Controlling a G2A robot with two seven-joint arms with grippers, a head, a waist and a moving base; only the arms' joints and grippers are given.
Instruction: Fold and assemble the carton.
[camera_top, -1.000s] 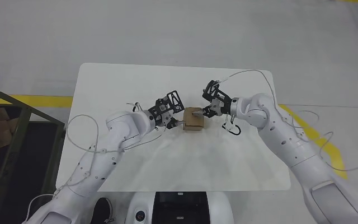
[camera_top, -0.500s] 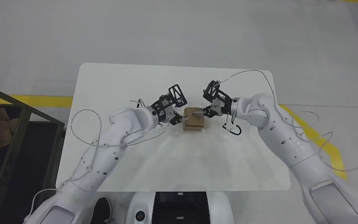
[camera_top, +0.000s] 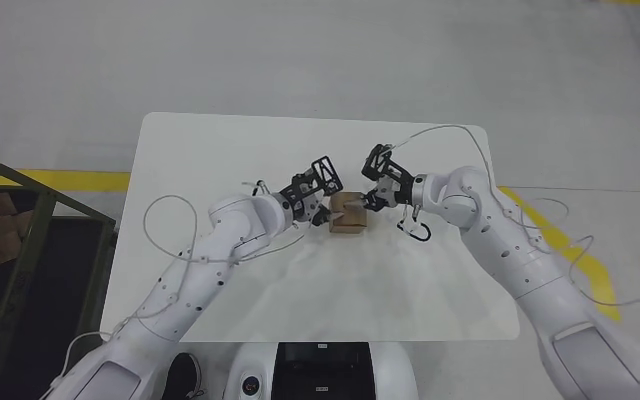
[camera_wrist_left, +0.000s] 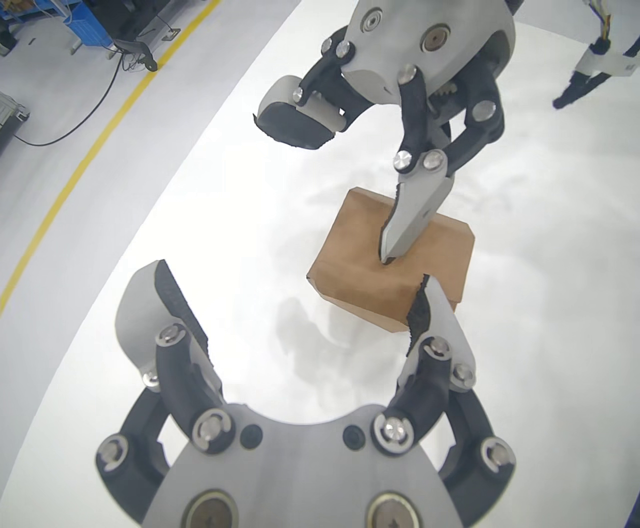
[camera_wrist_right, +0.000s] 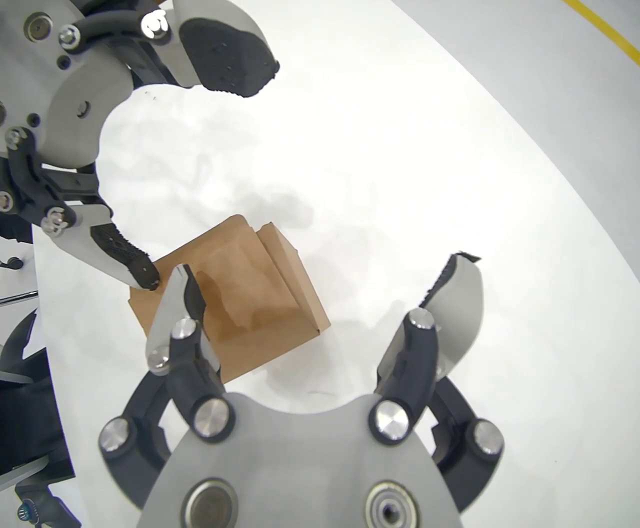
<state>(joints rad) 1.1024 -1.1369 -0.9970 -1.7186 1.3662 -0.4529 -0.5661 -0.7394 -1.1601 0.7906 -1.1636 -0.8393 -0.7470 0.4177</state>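
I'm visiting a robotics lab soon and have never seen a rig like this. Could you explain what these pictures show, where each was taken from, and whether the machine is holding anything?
This is a white robot with two arms, working at a white table. The wide picture looks down from a camera mounted above its arms. The other two come from a camera on each wrist, so each shows that arm's own claw up close, with the other arm's claw beyond it. A small brown carton sits near the middle of the table. The left gripper and the right gripper each have two fingers. Both are open and face each other across the carton. Neither grasps it. Each has one fingertip touching the carton's top, apparently pressing the folded flaps down.
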